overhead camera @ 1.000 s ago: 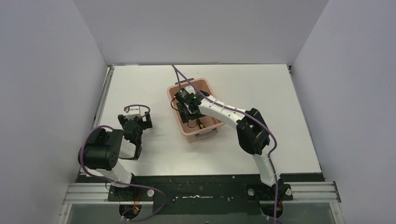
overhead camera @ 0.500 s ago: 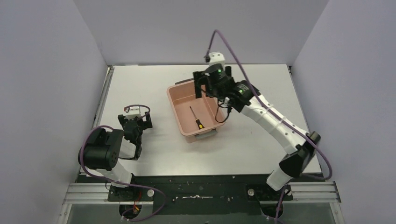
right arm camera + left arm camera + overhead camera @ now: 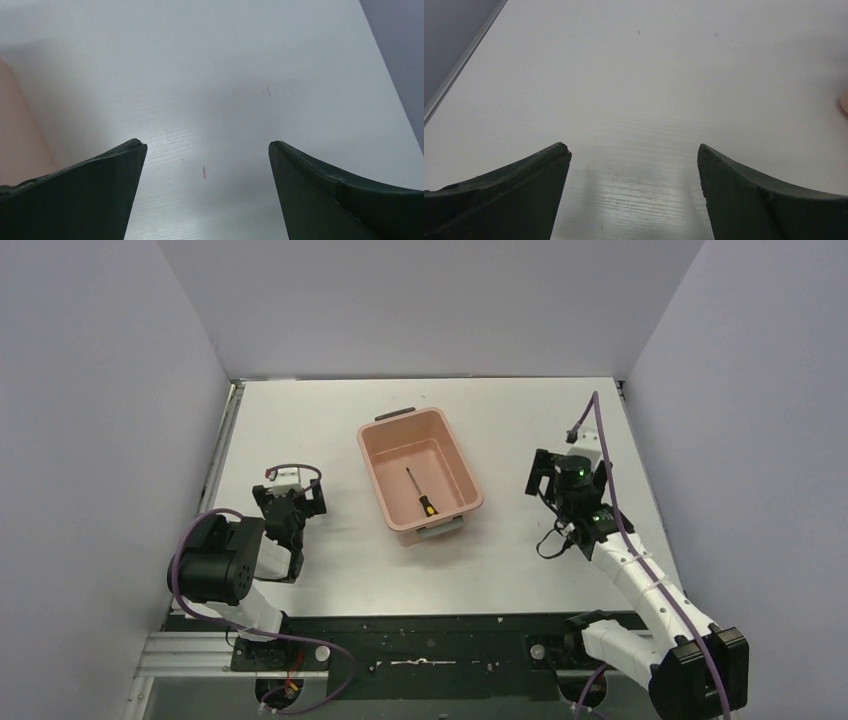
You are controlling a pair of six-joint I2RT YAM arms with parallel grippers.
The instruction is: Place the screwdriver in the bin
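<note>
Slim yellow-and-black-handled screwdriver [image 3: 418, 492] lay flat inside the salmon-pink plastic bin [image 3: 372, 465]. Right gripper [image 3: 206, 145] and left gripper [image 3: 634, 147] both spread wide, empty. Looked done; parking the right arm called for staying wide of the bin.

1. This is a robotics lab test cell, seen from a fixed camera above.
2. Plain pale grey boards, a left panel [image 3: 100, 440], a back panel [image 3: 430, 300] and a right panel [image 3: 760, 440], box in a flat white table [image 3: 300, 420].
3. Two white-and-black robot arms, the left arm [image 3: 235, 570] and the right arm [image 3: 625, 565], rise from the near edge of the table.
4. Their bases sit on a dark plate [image 3: 420, 630] along a bare aluminium rail [image 3: 180, 652], the sort of framing used for lab rigs.
5. Purple cables [image 3: 598, 415] loop in the open along both arms.
6. A salmon-pink plastic bin [image 3: 440, 455] stands mid-table.
</note>
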